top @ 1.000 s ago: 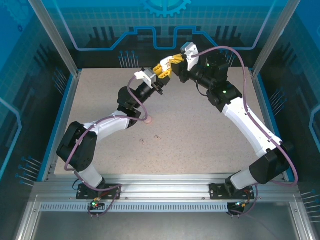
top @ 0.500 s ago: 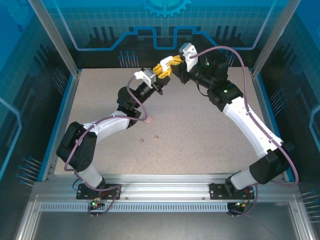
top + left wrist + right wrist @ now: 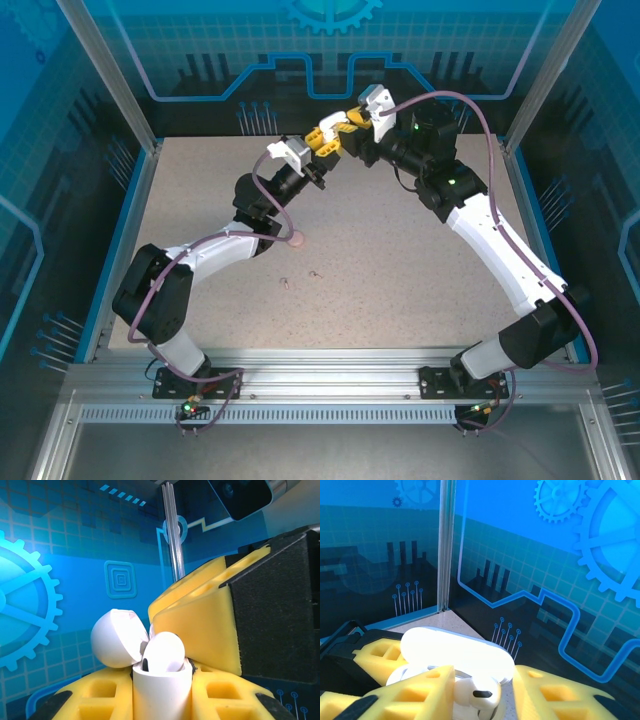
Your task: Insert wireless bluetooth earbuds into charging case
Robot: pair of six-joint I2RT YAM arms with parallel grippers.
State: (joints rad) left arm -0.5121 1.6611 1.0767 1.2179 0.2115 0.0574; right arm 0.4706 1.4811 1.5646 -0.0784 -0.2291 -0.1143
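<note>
- The white earbud sits in the mouth of the white case, its rounded top standing proud of the rim.
- It is glossy and smooth. A small dark spot shows on its side in the left wrist view, and a dark oval mark in the right wrist view.
- The case's lid is swung open and tips back to one side. In the right wrist view it arches over the earbud as a long white shell.
- The left gripper clamps the white case, with a yellow finger pressed to each side of the body.
- The right gripper has its yellow fingers parted around the earbud. A gap shows between the earbud and one finger, so the jaws are narrow but not pinching.
- In the top view both grippers meet in the air above the middle of the table's far edge, the left gripper just below and left of the right gripper.
- On the table a pink round case lies left of centre, just beside the left arm's forearm. Whether it is open is too small to tell.
- A loose earbud and a second loose earbud lie near each other on the bare top, between the pink case and the near edge. Their colour is too small to make out.
</note>
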